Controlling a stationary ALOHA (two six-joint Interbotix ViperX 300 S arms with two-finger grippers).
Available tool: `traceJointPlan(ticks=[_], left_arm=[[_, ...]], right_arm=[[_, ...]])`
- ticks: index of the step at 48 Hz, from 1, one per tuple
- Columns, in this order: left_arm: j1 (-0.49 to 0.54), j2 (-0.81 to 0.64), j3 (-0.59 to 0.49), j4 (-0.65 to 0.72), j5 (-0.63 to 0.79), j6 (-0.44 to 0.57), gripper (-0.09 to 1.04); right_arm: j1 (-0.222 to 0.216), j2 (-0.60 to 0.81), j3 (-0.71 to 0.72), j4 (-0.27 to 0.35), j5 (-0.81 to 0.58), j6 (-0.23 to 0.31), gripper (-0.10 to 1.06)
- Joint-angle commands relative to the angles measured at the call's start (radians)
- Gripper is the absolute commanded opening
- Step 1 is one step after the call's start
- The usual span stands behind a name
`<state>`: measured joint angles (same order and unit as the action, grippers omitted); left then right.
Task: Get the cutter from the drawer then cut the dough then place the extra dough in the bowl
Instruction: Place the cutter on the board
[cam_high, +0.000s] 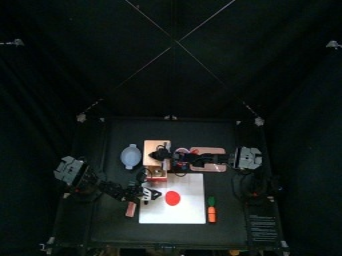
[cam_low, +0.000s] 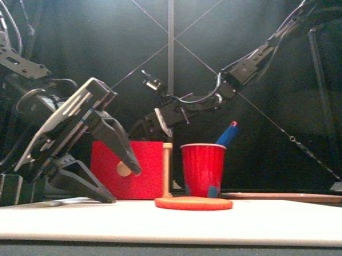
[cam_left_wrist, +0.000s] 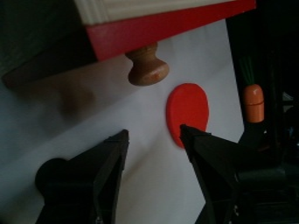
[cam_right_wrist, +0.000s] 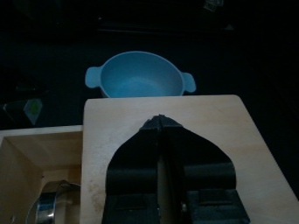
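While black curtains (cam_high: 80, 60) are enclosing the desk (cam_high: 114, 130), the white cutting board (cam_high: 181, 228) is lying at its front, carrying the red dough disc (cam_high: 171, 196). The red drawer (cam_left_wrist: 152, 31) of the wooden box (cam_right_wrist: 211, 131) is standing open, holding what looks like the metal cutter (cam_right_wrist: 47, 208). The red cup (cam_low: 203, 168) is holding a blue knife (cam_low: 227, 132). The left hand (cam_left_wrist: 155, 134) is gaping empty near the drawer; the right hand (cam_right_wrist: 160, 122) is hovering closed over the box.

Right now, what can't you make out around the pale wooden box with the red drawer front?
Round metal cutter: only an arc shows in the right wrist view; the picture's edge cuts off the rest.
Blue-grey bowl with two handles: hidden in the front view behind the left gripper and red drawer front.
Small orange toy: too small in the top view to identify.
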<state>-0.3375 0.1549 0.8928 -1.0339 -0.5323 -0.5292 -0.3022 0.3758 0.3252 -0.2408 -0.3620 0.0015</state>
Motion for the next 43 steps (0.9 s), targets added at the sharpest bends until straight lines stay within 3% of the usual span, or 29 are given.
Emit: traceJointPlan(ticks=[1, 16, 24, 31, 43], left_arm=[[-0.003, -0.026, -0.008, 0.005, -0.002, 0.005, 0.87], [-0.025, -0.132, 0.009, 0.094, 0.005, 0.006, 0.87], [-0.029, -0.225, 0.057, 0.245, -0.011, 0.034, 0.86], [-0.023, -0.324, 0.106, 0.437, -0.075, 0.101, 0.86], [0.015, -0.428, 0.192, 0.623, -0.238, 0.279, 0.86]], right_arm=[[-0.006, 0.006, 0.003, 0.002, 0.023, -0.002, -0.04], [-0.005, 0.006, 0.003, 0.002, 0.025, -0.002, -0.04], [0.002, 0.003, -0.008, 0.002, 0.028, 0.008, -0.04], [0.029, -0.02, -0.02, 0.005, 0.06, 0.012, -0.04], [0.086, -0.091, -0.029, 0.029, 0.163, 0.012, -0.04]])
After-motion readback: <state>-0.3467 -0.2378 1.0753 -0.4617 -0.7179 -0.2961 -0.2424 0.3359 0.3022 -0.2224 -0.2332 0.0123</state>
